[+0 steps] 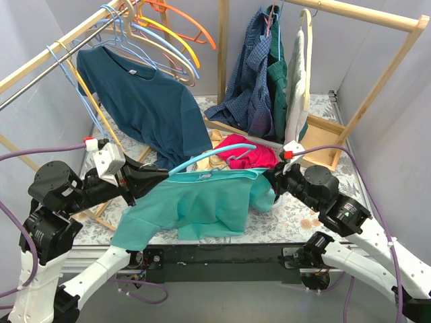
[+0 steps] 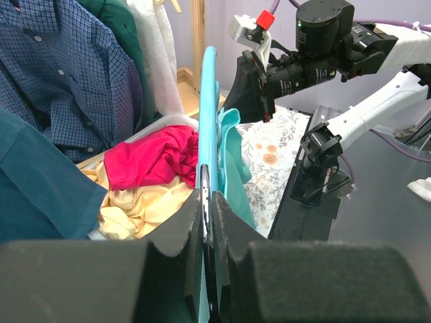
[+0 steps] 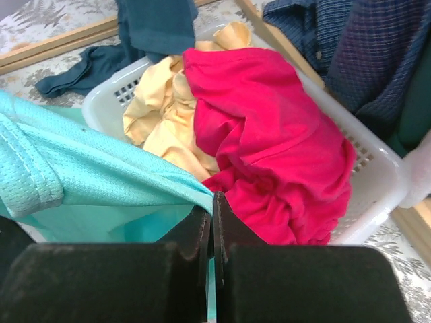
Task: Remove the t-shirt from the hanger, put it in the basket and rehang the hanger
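Note:
A teal t-shirt (image 1: 195, 202) hangs mostly off a light blue hanger (image 1: 209, 156) low over the table's front, its hem draped on the flowered cloth. My left gripper (image 1: 165, 173) is shut on the hanger's left end. The left wrist view shows the hanger (image 2: 209, 121) edge-on between the pads, with my left gripper (image 2: 210, 198) clamped round it and the t-shirt (image 2: 232, 155) just right of it. My right gripper (image 1: 269, 178) is shut on the t-shirt's right shoulder. In the right wrist view a pinch of the teal t-shirt (image 3: 101, 175) runs into the closed right gripper (image 3: 212, 202).
A white basket (image 3: 377, 175) with red cloth (image 3: 269, 148) and yellow cloth (image 3: 161, 114) sits just behind the t-shirt. A dark blue t-shirt (image 1: 145, 101) hangs from the left rail among several hangers (image 1: 168, 33). Shirts (image 1: 259, 74) hang on the wooden rack at back right.

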Available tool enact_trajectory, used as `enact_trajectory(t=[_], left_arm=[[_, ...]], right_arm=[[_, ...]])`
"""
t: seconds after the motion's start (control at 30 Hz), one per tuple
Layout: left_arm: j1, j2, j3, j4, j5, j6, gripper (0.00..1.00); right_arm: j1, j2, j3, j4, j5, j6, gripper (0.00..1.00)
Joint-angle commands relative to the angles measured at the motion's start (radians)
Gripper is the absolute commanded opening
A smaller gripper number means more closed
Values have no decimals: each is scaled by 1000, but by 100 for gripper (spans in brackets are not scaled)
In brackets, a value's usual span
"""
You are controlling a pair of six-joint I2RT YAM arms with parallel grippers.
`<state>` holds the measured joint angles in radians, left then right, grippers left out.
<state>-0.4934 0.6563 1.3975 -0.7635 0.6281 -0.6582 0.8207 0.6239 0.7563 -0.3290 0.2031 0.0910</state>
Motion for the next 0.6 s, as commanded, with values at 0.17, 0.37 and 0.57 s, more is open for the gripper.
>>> enact_trajectory(t=[0.17, 0.37, 0.57], left_arm=[[-4, 40, 24, 99, 4, 23, 0], [-2, 62, -14, 170, -57, 26, 0], [-4, 71, -81, 228, -116, 20, 0]], right_arm=[[4, 112, 29, 54, -381, 27, 1], [228, 181, 60, 172, -248, 38, 1], [422, 338, 37, 249, -113, 59, 1]])
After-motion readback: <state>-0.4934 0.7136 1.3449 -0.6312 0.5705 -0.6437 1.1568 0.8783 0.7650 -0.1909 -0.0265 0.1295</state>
